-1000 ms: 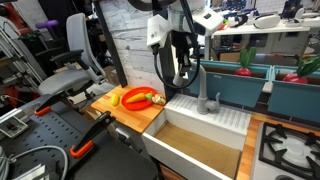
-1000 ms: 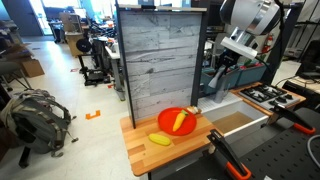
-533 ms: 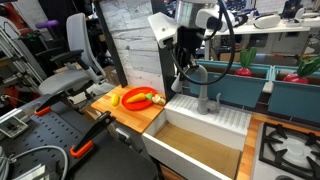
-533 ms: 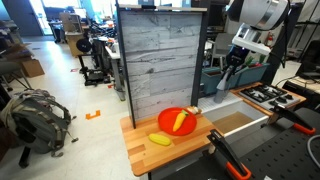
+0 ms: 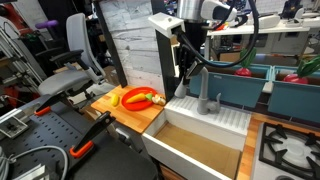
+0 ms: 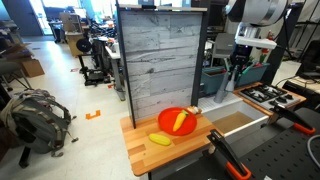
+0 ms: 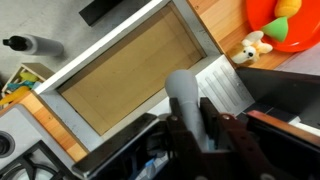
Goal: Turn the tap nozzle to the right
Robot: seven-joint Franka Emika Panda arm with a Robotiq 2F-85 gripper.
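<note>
The tap nozzle is a matte grey gooseneck spout (image 5: pixel 201 78) that rises from the back edge of the white sink (image 5: pixel 233 118). In the wrist view the spray head runs straight between my two dark fingers (image 7: pixel 222 130), which press on both its sides. My gripper (image 5: pixel 189 62) is shut on the pulled-out spray head, above the sink basin. The short grey lever handle (image 5: pixel 218 99) sits beside the tap base. In an exterior view my gripper (image 6: pixel 242 62) shows by the wooden wall, and the spout is plainly visible there.
A red plate with food (image 5: pixel 143 98) and a banana (image 6: pixel 160 139) lie on the wooden counter (image 6: pixel 140 150). A grey plank wall (image 6: pixel 160 55) stands behind. A stove (image 5: pixel 291 146) is beside the sink. A small toy (image 7: pixel 252 47) lies near the drainboard.
My arm and gripper have moved to the right in one exterior view, with the spray head held between the fingers and swinging along.
</note>
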